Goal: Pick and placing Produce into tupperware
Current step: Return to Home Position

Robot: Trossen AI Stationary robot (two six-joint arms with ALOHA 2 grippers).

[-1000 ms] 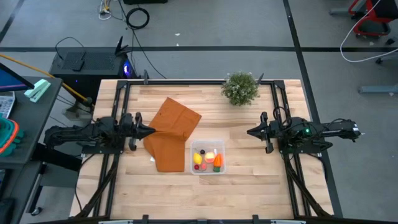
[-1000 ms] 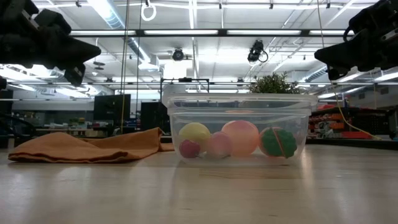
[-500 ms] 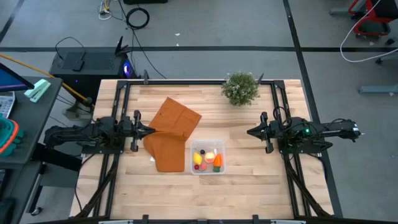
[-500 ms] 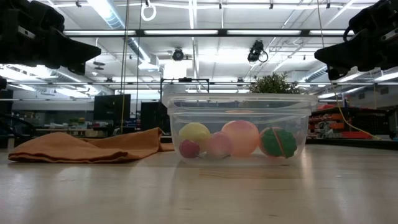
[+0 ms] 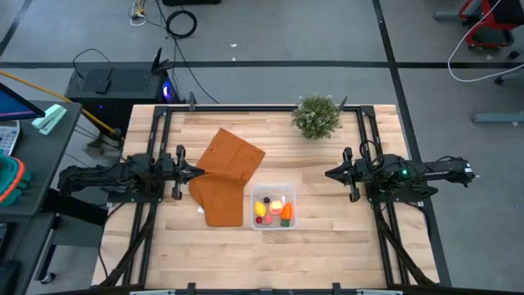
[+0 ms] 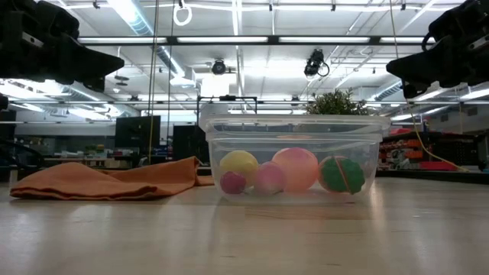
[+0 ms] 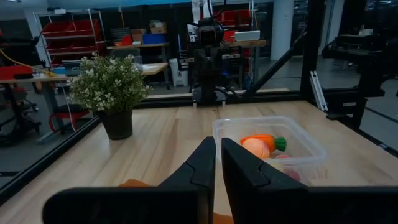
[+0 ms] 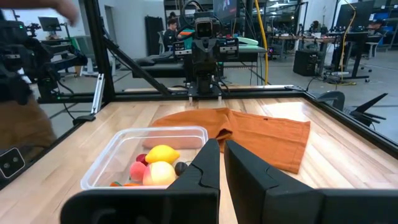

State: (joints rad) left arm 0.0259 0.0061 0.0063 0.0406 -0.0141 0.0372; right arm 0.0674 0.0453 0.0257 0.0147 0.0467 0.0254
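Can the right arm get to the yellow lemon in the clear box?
Probably yes. The clear box has no lid, nothing covers the lemon, and the right gripper hangs beside it; the left gripper is parked away.

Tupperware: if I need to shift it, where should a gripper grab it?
Probably pinch the thin upright wall of the tupperware on its plant side, coming straight down with the right gripper: the produce lies away from that wall, and the cloth crowds the left one.
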